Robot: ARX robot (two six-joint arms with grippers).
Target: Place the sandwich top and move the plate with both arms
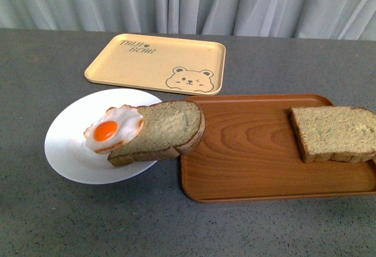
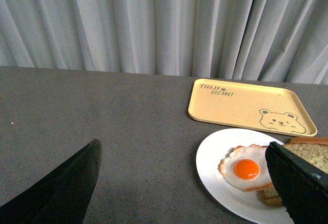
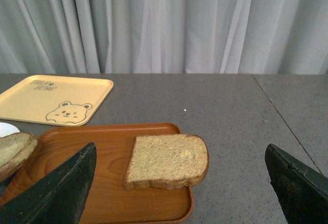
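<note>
Dropping the sandwich top point(image 1: 332, 133), now at three o'clock, off-centre could tip the overhanging lower slice point(image 1: 161, 130) off the plate point(image 1: 67, 151); left fingers point(image 2: 61, 188) and right fingers point(image 3: 56, 188) gape wide.

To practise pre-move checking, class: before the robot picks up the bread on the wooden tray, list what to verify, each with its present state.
1. Right end effector open: ok.
2. Left end effector open: ok.
3. Sandwich top uncovered on wooden tray: ok.
4. Bottom slice wholly on plate: not ok, overhangs the tray's rim.
5. Fried egg centred on bottom slice: not ok, mostly on plate.
</note>
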